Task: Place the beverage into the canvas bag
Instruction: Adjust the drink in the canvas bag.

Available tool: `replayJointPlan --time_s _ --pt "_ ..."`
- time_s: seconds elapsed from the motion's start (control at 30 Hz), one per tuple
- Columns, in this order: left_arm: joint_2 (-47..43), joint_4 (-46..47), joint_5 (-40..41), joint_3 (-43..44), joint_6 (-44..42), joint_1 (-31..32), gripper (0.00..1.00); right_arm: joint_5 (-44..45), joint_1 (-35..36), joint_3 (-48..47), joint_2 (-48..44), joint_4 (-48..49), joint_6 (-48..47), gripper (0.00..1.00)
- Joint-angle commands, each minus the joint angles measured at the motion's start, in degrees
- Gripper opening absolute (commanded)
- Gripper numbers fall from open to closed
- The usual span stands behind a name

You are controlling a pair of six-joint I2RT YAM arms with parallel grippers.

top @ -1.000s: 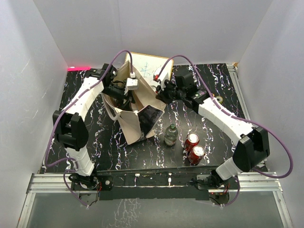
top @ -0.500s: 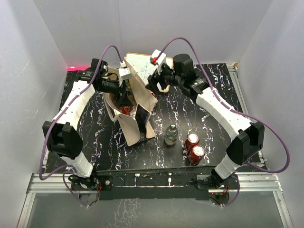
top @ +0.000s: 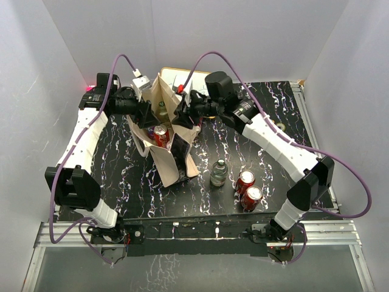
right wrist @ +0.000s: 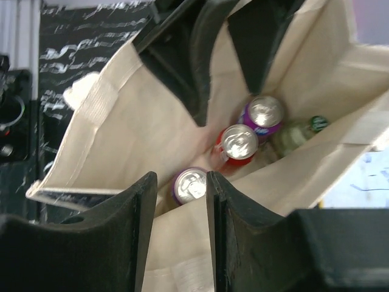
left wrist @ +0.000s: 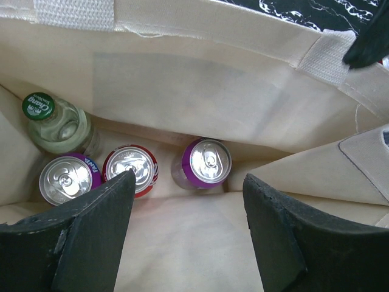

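The beige canvas bag [top: 173,159] stands upright at centre-left. Inside it stand a red can [left wrist: 130,169], two purple cans [left wrist: 206,161] and a green-capped bottle [left wrist: 59,126]; they also show in the right wrist view, the red can [right wrist: 238,143] in the middle. My left gripper [top: 148,111] is open and empty over the bag's left rim, its midpoint [left wrist: 188,185] above the near wall. My right gripper [top: 181,115] sits at the right rim with its fingers [right wrist: 180,182] part open and empty. Outside stand a bottle [top: 219,172] and two red cans [top: 245,180].
A white framed board [top: 185,79] leans behind the bag. The second loose red can [top: 251,196] is near the table's front edge. White walls close the table on three sides. The left gripper's dark fingers [right wrist: 182,67] show over the bag's mouth.
My left gripper has risen out of the bag and drawn back to its left rim. A red can now shows inside. My right gripper moved left and up.
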State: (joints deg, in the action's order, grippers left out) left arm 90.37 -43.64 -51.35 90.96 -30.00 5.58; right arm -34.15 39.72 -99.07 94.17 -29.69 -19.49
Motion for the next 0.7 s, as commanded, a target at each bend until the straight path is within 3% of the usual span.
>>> replayJointPlan --time_s 0.0,0.37,0.67 --pt "-3.25 -2.14 1.88 -1.44 -1.27 -0.22 0.69 -4.88 1.64 -1.12 1.15 -7.95 -5.56 0.39" --pt "-3.1 -3.31 4.38 -3.08 -4.14 -0.05 0.69 -4.95 7.54 5.38 -1.83 -15.7 -14.55 0.34" --pt "-4.37 -4.26 4.09 -6.97 -6.04 0.48 0.69 -0.13 12.79 24.09 -10.06 -8.95 -19.35 0.28"
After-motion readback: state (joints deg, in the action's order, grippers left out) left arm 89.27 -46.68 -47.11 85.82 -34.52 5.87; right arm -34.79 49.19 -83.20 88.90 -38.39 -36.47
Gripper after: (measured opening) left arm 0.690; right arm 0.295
